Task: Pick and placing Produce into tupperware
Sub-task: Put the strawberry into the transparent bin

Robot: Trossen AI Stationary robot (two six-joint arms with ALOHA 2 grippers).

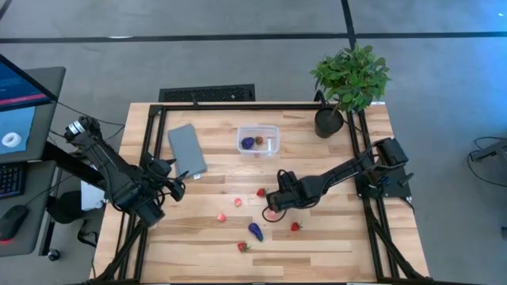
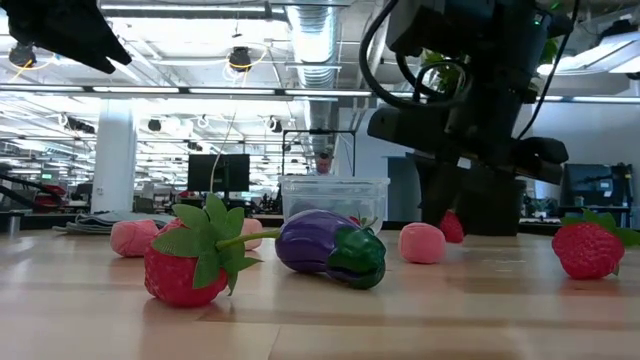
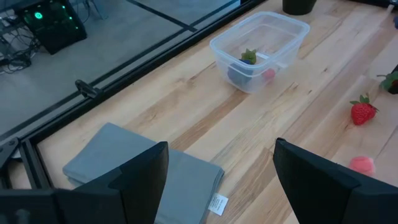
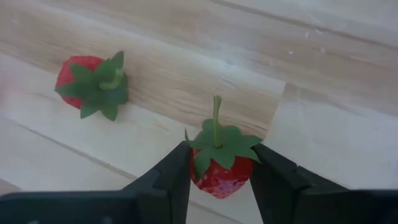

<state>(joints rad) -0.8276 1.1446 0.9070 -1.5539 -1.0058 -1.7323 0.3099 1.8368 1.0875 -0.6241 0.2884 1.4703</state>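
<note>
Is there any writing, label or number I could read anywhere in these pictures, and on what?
None can be read.
White tag at the corner of the grey lid: print too small to read.
Monitor beside the table: shapes only, no legible words.
Screens in the room behind: dark, nothing legible.

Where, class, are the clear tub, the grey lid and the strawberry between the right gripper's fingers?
Clear tub (image 1: pixel 270 131): high view, on its far rim.
Grey lid (image 1: pixel 187 150): high view, middle of its flat top.
Gripped strawberry (image 4: pixel 221 174): right wrist view, red body below its leaves.
</note>
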